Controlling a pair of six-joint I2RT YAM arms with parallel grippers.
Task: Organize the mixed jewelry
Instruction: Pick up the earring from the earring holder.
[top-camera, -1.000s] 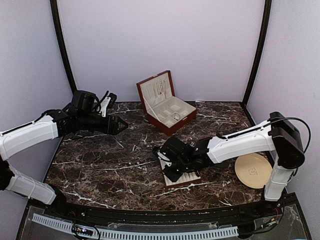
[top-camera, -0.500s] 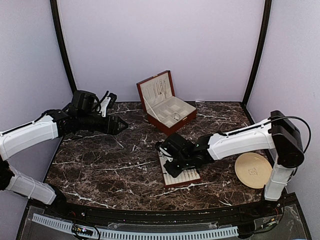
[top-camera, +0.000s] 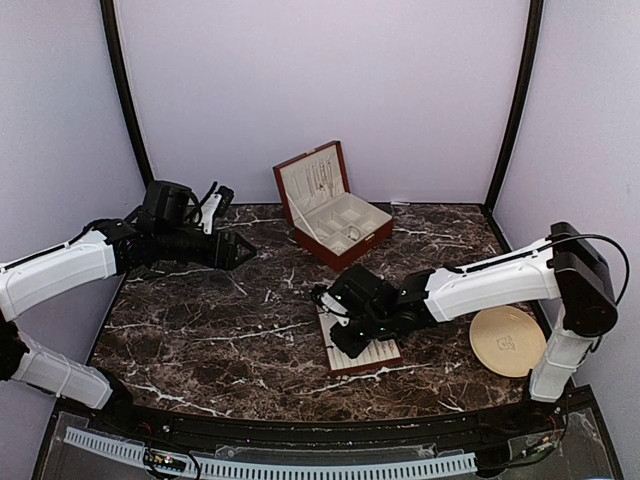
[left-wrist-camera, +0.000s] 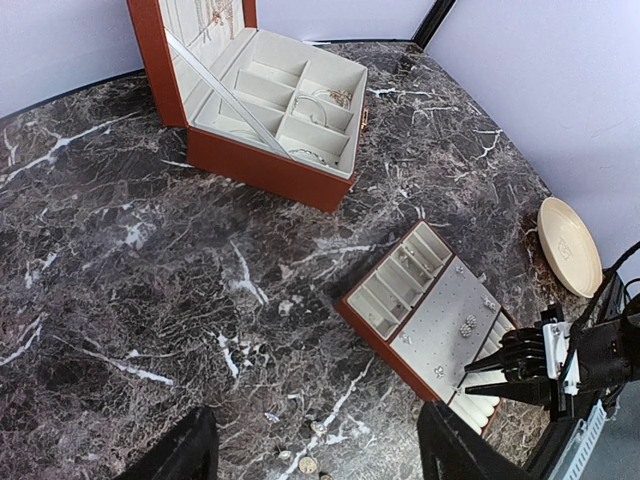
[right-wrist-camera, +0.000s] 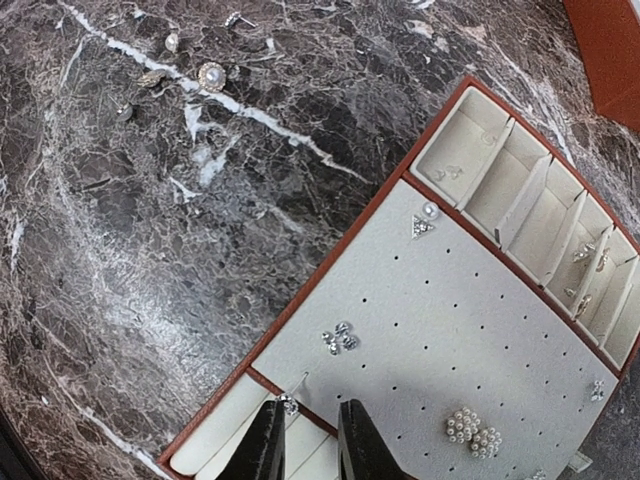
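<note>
Was lit brightly and evenly from overhead. Showed only soft, faint shadows and a mild sheen on the table (top-camera: 200, 330). Looked sharp centrally; bowed at wrist-view edges.

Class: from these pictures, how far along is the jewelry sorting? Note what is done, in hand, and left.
Done: several earrings sit on the tray. In hand: the right hand, slightly parted, holds nothing above the tray's end. Left: loose pieces lie on the marble table; the left hand hovers open.
</note>
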